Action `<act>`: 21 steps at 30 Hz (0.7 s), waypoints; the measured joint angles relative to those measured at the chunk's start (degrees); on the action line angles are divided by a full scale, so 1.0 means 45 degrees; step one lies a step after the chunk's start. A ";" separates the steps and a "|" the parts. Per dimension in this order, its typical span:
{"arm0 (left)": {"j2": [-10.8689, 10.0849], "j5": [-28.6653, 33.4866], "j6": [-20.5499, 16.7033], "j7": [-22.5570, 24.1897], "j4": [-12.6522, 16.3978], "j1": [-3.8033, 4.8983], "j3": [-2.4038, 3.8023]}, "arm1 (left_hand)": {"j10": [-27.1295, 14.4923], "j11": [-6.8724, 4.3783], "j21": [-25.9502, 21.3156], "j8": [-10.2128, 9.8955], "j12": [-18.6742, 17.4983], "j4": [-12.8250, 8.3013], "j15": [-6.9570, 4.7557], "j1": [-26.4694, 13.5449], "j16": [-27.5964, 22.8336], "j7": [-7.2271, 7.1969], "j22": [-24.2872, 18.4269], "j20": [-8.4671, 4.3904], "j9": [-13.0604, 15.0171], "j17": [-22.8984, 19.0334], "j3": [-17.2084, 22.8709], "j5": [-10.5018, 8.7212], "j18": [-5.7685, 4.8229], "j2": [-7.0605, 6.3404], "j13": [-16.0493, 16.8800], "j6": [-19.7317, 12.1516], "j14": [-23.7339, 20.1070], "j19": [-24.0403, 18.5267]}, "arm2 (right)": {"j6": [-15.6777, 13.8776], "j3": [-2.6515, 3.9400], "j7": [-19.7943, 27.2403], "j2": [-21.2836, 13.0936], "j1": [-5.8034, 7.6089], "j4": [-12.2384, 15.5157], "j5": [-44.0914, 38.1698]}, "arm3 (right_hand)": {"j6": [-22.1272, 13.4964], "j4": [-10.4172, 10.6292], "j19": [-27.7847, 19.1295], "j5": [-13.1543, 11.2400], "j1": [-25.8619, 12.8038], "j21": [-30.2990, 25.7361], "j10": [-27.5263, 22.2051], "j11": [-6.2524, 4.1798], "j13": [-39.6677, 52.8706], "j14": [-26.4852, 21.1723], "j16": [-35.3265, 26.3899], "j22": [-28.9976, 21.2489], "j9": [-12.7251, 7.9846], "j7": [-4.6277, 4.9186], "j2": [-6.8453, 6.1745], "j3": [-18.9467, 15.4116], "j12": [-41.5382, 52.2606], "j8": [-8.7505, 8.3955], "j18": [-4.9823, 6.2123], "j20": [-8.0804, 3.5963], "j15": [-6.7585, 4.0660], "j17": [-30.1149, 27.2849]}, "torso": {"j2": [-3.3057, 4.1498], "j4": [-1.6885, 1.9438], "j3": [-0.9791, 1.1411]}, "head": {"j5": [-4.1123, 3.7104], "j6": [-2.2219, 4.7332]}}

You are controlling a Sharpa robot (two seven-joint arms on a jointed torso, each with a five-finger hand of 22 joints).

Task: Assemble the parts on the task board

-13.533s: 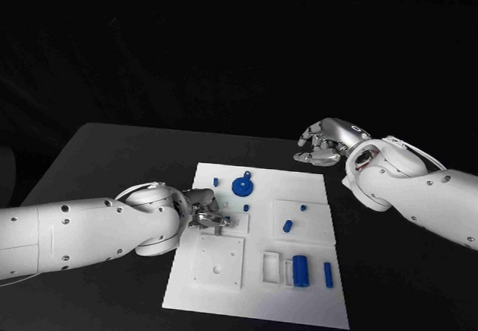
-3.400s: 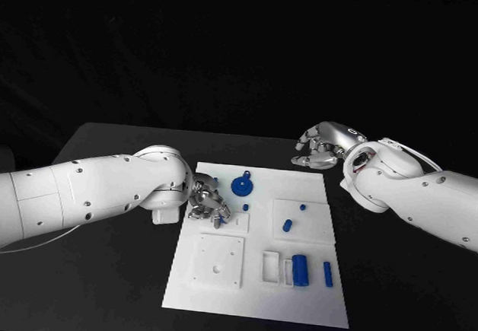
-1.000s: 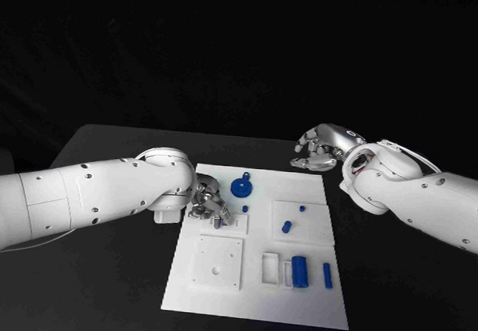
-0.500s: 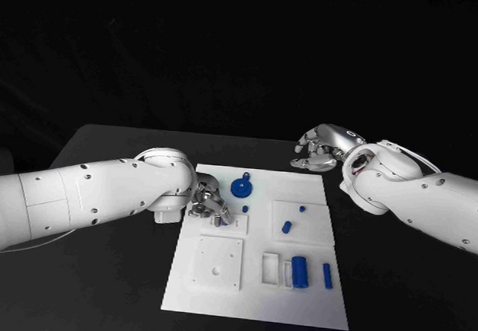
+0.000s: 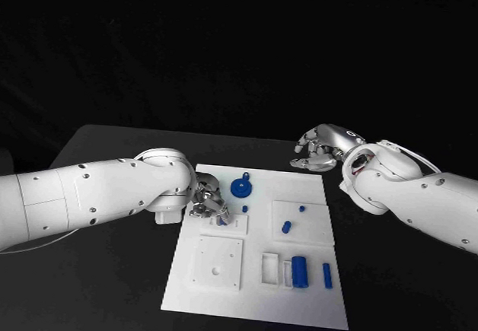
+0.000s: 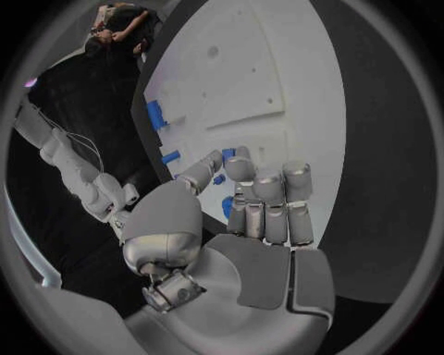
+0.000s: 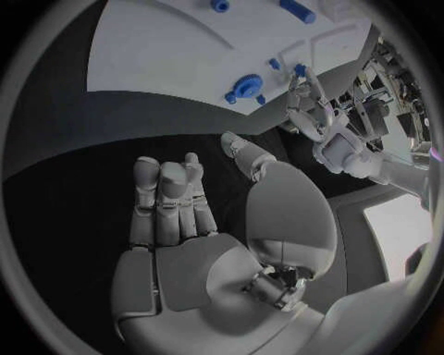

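Now, look first at your left hand: its fingers are curled down together over the small raised white block near the left edge of the task board. In the left wrist view a small blue part shows just behind the fingertips, touching or nearly touching them, but you cannot tell from these views whether it is actually pinched.

Your right hand hangs above the black table just beyond the board's far right corner, holding nothing; the right wrist view shows its fingers side by side and loosely bent, thumb apart.

On the board, a blue gear with a small tab lies near the far edge, with a short blue peg just beside the left hand. A flat raised white plate to the right carries 2 small blue pieces. Nearer you sit a white square plate with a hole, a blue cylinder and a slimmer blue bar, side by side.
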 measured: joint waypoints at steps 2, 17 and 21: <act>-0.0001 0.0049 -0.0010 0.0004 0.0002 0.0000 0.0002 | -0.0009 0.0014 0.0000 -0.0014 0.0000 -0.0142 0.0005 0.0102 0.0000 0.0031 0.0000 0.0000 -0.0001 0.0000 -0.0036 0.0226 -0.0001 0.0102 0.0000 -0.0031 0.0000 0.0000 | 0.0003 0.0000 0.0001 0.0001 0.0000 0.0000 0.0000 | 0.0000 0.0000 0.0000 0.0000 0.0000 0.0000 0.0000 0.0000 -0.0002 0.0000 0.0000 0.0000 0.0000 -0.0001 0.0000 0.0000 0.0000 0.0000 0.0000 0.0000 0.0000 0.0000 | 0.0000 0.0000 0.0000 | -0.0001 0.0007; -0.0035 0.0197 -0.0034 0.0022 0.0023 0.0003 0.0014 | 0.0009 0.0036 0.0001 -0.0038 0.0000 -0.0572 0.0111 0.0344 0.0000 0.0093 0.0011 0.0000 -0.0048 0.0001 -0.0133 0.2056 -0.0006 0.0522 0.0001 -0.0094 -0.0018 0.0000 | 0.0017 -0.0003 0.0011 0.0003 -0.0001 0.0004 0.0001 | 0.0002 0.0000 0.0000 0.0000 0.0000 0.0000 0.0000 0.0000 -0.0011 0.0000 0.0000 0.0010 0.0000 -0.0006 0.0000 0.0000 0.0000 0.0000 0.0000 0.0000 0.0000 -0.0003 | 0.0000 0.0005 0.0000 | -0.0002 0.0010; -0.0042 0.0244 -0.0038 0.0044 0.0040 0.0005 0.0025 | 0.0008 0.0038 0.0001 -0.0038 0.0000 -0.0760 0.0119 0.0176 0.0000 0.0114 0.0026 0.0000 -0.0028 0.0001 -0.0082 0.2889 -0.0023 0.0761 0.0001 -0.0115 -0.0020 0.0000 | 0.0022 -0.0003 0.0015 0.0003 -0.0001 0.0004 0.0001 | 0.0002 0.0000 0.0000 0.0049 0.0000 0.0000 0.0000 0.0000 -0.0010 0.0000 0.0000 0.0010 0.0000 -0.0008 0.0000 0.0000 0.0000 0.0000 -0.0001 0.0000 0.0000 -0.0003 | 0.0000 0.0006 0.0001 | -0.0002 0.0015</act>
